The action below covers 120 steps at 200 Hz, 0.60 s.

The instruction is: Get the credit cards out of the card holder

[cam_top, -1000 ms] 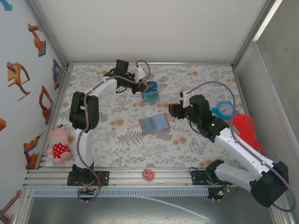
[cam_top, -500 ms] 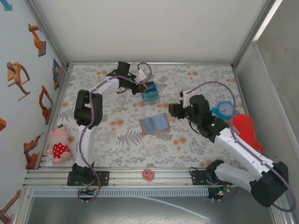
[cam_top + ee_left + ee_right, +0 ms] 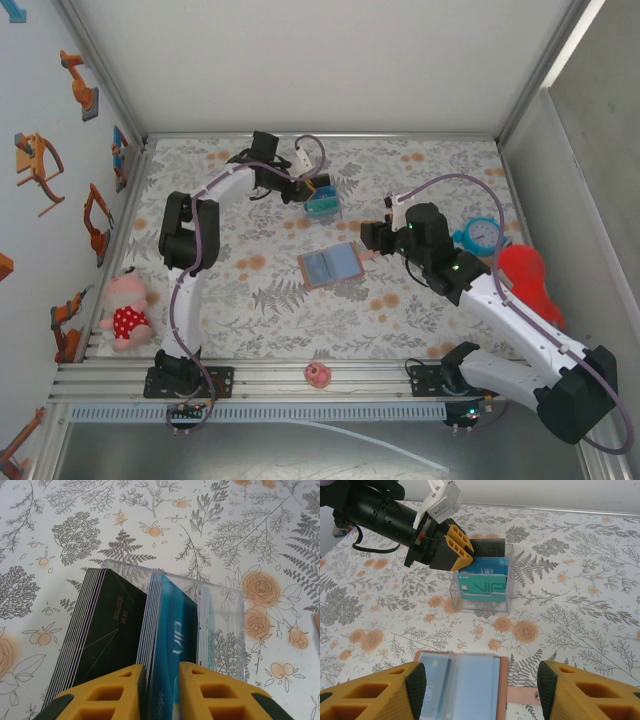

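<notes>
The card holder [image 3: 331,266], a tan-brown wallet, lies open and flat mid-table, its blue-grey pockets up [image 3: 470,685]. A pale blue card [image 3: 431,680] sits in its left pocket. My left gripper [image 3: 308,190] hangs over a clear plastic box [image 3: 323,203] at the back. Its yellow fingers [image 3: 120,692] stand slightly apart, open, with a blue VIP credit card [image 3: 172,640] upright between them in the box [image 3: 222,625]. A stack of black cards [image 3: 105,630] fills the box's back side. My right gripper [image 3: 480,680] hovers partly open well above the wallet, holding nothing.
A pink doll [image 3: 125,308] lies at the left edge and a small pink thing [image 3: 318,375] on the front rail. A blue clock [image 3: 483,235] and a red object [image 3: 525,275] lie at the right. The wallet's strap [image 3: 520,696] points right.
My left arm's elbow has shifted a little to the right while its gripper stayed over the clear box, and its fingers have parted slightly. The right arm and the wallet have not moved.
</notes>
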Each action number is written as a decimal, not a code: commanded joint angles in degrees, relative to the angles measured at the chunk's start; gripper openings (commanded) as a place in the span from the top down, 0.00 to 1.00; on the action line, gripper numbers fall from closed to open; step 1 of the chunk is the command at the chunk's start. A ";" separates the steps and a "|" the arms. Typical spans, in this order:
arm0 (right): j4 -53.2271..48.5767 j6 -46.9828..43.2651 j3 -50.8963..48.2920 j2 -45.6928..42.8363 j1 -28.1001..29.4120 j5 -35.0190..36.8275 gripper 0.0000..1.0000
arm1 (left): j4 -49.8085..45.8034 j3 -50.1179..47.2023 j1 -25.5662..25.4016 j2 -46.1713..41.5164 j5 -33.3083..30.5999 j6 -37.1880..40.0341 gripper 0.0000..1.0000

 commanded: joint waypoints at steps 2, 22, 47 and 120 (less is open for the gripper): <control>0.77 0.35 1.12 0.34 -0.25 -0.93 0.40 | -2.00 1.56 -0.13 -0.19 0.11 0.88 0.75; 0.32 0.33 1.22 0.97 -0.24 -1.48 0.44 | -2.00 1.23 -0.36 -1.80 0.11 0.30 0.75; -1.09 0.33 1.48 2.78 -0.20 -1.96 0.54 | -1.21 -0.60 -0.62 -5.45 0.13 -1.22 0.75; -6.72 1.38 5.19 16.06 6.01 0.69 0.56 | 22.32 -27.35 -0.65 -28.92 -4.12 -21.01 0.51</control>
